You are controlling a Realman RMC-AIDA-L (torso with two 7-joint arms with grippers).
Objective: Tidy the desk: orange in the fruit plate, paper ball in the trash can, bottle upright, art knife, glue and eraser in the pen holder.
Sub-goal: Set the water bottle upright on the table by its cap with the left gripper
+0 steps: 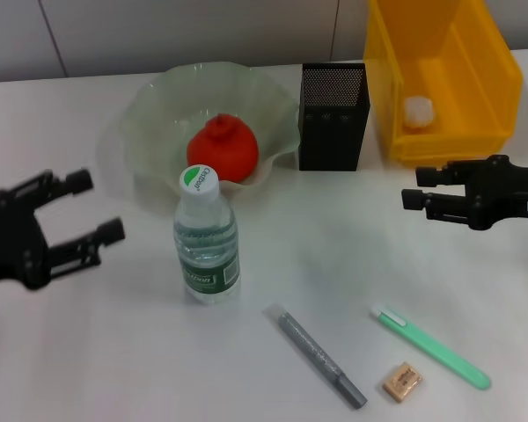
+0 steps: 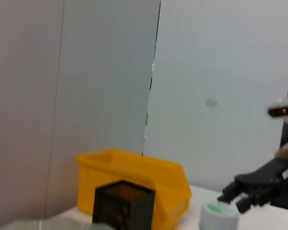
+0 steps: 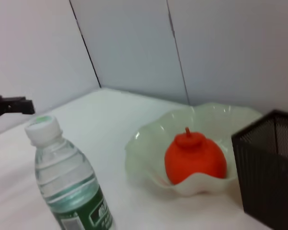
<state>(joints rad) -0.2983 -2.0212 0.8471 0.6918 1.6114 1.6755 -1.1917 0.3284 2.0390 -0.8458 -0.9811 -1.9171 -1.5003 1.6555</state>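
On the white desk [image 1: 273, 264] the bottle [image 1: 207, 237] stands upright, cap up, just in front of the fruit plate [image 1: 158, 105]. And look inside that pale-green ruffled plate: the orange [image 1: 223, 149] sits right in it, knob on top, clear in the right wrist view too, orange [image 3: 195, 156] settled in the plate [image 3: 149, 143] beside the black mesh pen holder [image 3: 271, 167].

Over on the left side, the left gripper [image 1: 81, 207] hangs above the desk, fingers spread wide apart, nothing between them, near the bottle but not touching it. Across the desk, the right gripper [image 1: 415, 188] hovers in front of the yellow trash can [image 1: 493, 97], fingers pointing toward the middle with only a narrow gap between them, and nothing held.

Down in the trash can, a white crumpled paper ball [image 1: 419, 112] rests on the floor of the bin. The pen holder [image 1: 333, 119] stands between the fruit plate and the trash can, just beside each.

Near the front edge, three things lie flat on the desk: a grey stick, pen-shaped [image 1: 322, 356], angled on the surface; a green-and-white art knife [image 1: 431, 346] to its right; and the little tan eraser [image 1: 402, 381] between their near ends, touching neither.

From the left wrist view, the trash can [image 2: 134, 177] rises behind the pen holder [image 2: 122, 206], with the bottle's cap [image 2: 218, 215] at the edge and the right gripper [image 2: 233, 196] beyond it.
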